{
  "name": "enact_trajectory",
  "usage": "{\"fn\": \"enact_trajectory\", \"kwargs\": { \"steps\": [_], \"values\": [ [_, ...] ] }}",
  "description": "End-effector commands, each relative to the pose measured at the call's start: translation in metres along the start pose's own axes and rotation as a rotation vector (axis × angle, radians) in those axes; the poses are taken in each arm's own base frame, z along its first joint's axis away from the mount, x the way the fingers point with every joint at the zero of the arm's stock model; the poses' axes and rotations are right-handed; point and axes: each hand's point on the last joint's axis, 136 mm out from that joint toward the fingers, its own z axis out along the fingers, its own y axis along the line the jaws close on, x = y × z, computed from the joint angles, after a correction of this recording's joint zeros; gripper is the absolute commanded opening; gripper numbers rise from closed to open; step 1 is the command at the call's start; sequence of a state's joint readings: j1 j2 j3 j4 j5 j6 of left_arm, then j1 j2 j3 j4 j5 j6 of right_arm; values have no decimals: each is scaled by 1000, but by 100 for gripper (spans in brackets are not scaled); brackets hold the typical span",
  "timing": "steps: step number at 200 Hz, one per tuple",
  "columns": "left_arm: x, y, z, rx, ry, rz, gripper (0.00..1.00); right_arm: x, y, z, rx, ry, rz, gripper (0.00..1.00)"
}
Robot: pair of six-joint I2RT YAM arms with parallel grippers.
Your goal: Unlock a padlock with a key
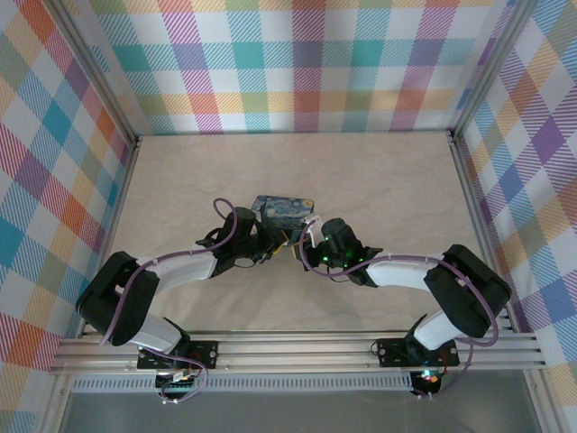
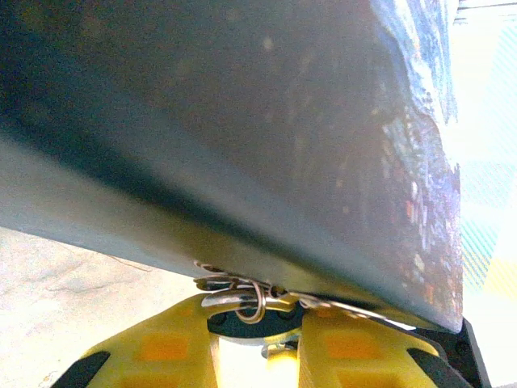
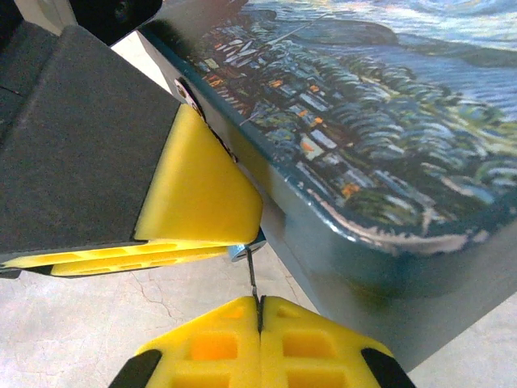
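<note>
Where both arms converge at mid-table, top view: left gripper and right gripper lie tip to tip against the near edge of a starry-night tin; the padlock is too small to make out here. Left wrist view: tin wall looms overhead and close; below it, the left gripper clamps a small dark body, the padlock, with thin silvery rings bunched on top, touching the tin's lower edge. Right wrist view: right gripper, pads pressed flat together, pinches a thin metal key seen edge-on, running up to a bluish sliver of padlock tucked under the left gripper's yellow finger, just beside the tin's corner.
</note>
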State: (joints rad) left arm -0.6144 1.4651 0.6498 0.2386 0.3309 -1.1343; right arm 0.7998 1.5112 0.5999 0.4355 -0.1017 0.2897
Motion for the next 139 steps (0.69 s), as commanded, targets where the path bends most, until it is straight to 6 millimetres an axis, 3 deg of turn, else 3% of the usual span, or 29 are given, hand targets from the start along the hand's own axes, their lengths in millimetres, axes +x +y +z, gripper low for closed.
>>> {"fn": "enact_trajectory", "kwargs": {
  "steps": [1, 64, 139],
  "values": [
    [20, -18, 3, 66, 80, 17, 15, -26, 18, 1, -69, -103, -71, 0],
    [23, -20, 0, 47, 95, 12, 14, -34, 15, 2, -50, -150, -147, 0],
    [24, -23, -3, 42, 100, 18, 14, -28, 13, 3, -39, -140, -177, 0]
  ]
}}
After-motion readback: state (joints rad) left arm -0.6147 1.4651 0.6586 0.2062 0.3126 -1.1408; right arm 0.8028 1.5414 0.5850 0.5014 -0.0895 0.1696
